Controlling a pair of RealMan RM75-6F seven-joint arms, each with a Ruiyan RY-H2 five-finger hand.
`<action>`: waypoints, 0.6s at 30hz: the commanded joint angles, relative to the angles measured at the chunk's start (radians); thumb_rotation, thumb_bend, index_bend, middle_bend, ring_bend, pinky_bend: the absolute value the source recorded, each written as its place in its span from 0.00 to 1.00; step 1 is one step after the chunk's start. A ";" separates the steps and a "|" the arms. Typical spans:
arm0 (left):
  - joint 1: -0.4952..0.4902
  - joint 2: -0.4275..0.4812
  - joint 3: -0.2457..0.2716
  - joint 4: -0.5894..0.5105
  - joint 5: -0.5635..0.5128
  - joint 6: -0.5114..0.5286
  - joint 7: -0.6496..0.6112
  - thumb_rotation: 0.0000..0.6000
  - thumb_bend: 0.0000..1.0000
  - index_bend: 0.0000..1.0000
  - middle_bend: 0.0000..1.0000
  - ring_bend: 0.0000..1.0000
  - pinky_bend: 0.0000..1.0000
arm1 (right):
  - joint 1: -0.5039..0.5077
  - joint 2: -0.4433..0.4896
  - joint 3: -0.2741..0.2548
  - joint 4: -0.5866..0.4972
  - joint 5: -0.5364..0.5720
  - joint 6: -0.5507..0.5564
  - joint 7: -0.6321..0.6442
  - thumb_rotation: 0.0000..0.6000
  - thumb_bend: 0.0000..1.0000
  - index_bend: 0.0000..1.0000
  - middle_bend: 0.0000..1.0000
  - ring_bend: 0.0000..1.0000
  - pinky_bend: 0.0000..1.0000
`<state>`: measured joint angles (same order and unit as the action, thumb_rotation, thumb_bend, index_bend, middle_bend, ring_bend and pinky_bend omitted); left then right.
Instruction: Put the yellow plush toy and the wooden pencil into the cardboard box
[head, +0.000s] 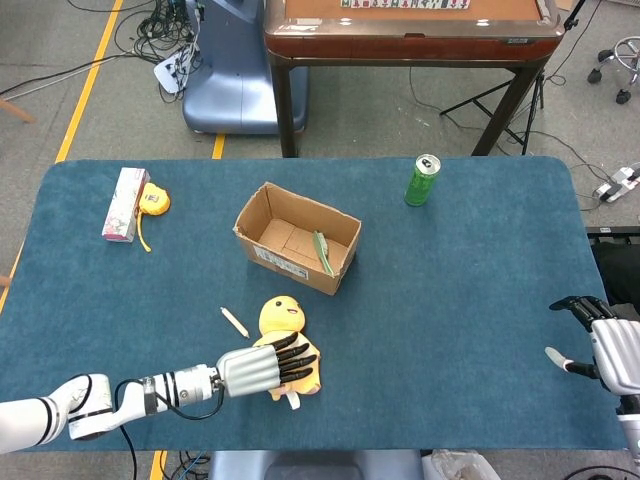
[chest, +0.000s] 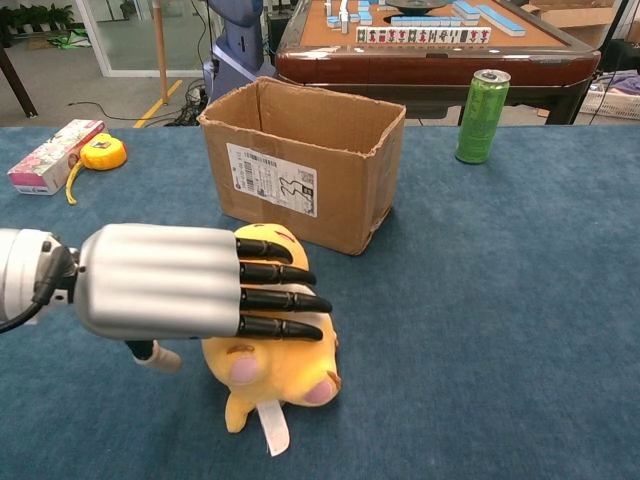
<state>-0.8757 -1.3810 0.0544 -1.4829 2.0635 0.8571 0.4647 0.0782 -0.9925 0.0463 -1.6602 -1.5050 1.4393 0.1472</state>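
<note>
Blue carpeted tabletop, grey floor with cables behind, yellow plush toy lying near cardboard box, head toward it, left hand spread over toy, right hand open, wooden pencil slanted beside toy.

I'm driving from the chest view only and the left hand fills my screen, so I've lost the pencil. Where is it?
Observer: The wooden pencil lies on the table just left of the yellow plush toy, apart from it.
Operator: Is the cardboard box empty?
Observer: No, the cardboard box has a green object leaning inside against its right wall.
Operator: And my right hand?
Observer: The right hand sits at the table's far right edge, fingers apart, holding nothing.
Operator: The left?
Observer: The left hand reaches from the left, its fingers spread over the toy's body.
</note>
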 joint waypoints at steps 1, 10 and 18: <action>0.000 -0.009 0.006 0.007 -0.011 -0.009 0.020 1.00 0.08 0.07 0.00 0.00 0.11 | 0.000 0.000 0.000 0.000 0.000 -0.001 0.001 1.00 0.15 0.34 0.33 0.24 0.47; 0.000 -0.052 0.040 0.060 0.014 0.054 0.025 1.00 0.08 0.26 0.24 0.12 0.12 | 0.000 0.002 0.001 0.000 0.001 0.000 0.005 1.00 0.15 0.34 0.33 0.24 0.47; 0.004 -0.085 0.067 0.114 0.034 0.121 -0.002 1.00 0.20 0.40 0.38 0.23 0.24 | -0.001 0.003 0.001 0.001 0.001 0.001 0.009 1.00 0.15 0.34 0.33 0.24 0.47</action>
<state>-0.8725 -1.4622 0.1176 -1.3732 2.0945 0.9731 0.4665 0.0772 -0.9892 0.0476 -1.6593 -1.5043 1.4399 0.1559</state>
